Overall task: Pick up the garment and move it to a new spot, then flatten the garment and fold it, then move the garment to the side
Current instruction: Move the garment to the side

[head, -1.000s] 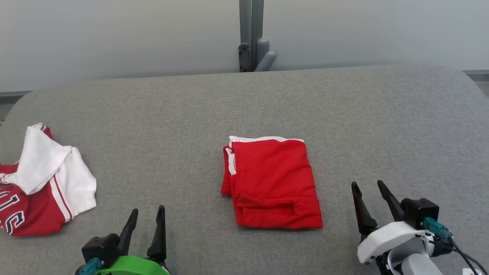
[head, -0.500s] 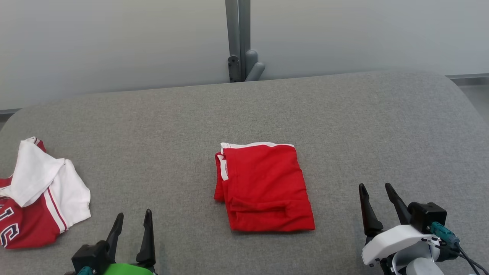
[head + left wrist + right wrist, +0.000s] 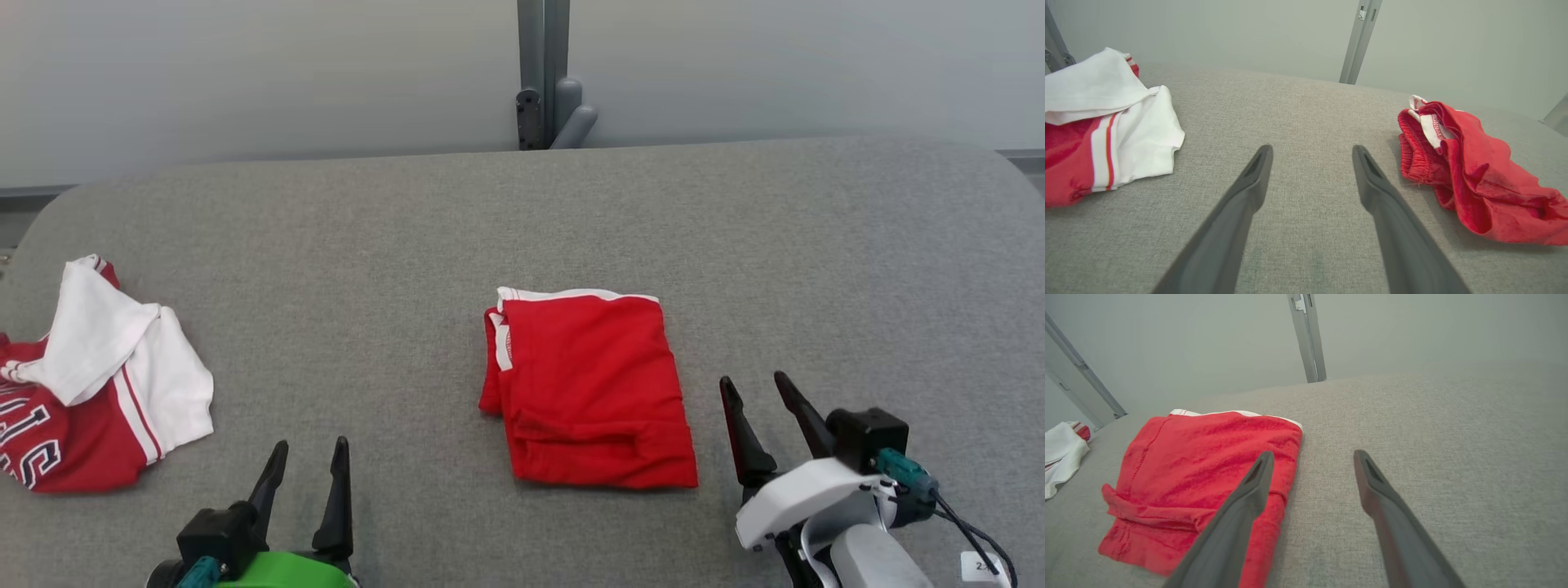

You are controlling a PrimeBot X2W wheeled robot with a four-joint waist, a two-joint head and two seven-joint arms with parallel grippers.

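On the grey cloth-covered bench (image 3: 816, 245), the red garment (image 3: 588, 392) lay folded into a compact rectangle near the middle, its white-trimmed edge turned toward the far side, as we looked down from the head camera. Our left pincer (image 3: 311, 443) hovered at the near edge, well to the left of the garment, its fingers apart and holding nothing. Our right pincer (image 3: 752, 379) stood just beside the garment's right edge, its fingers likewise spread and empty; as far as we could tell, it was not touching the cloth. A crumpled red-and-white jersey (image 3: 106, 384) sat at the far left of the bench, well apart from the folded piece.

We judged the task well advanced. The garment was laid out, flattened and folded, though the near hem showed a rumpled ridge, and the left wrist view caught the layers at its left edge sitting a little loose. What was left, by our reading, was the last step: moving the folded piece to the side, since it lay in the centre of the bench with neither pincer on it. We thought a careless lift could spill the fold open.
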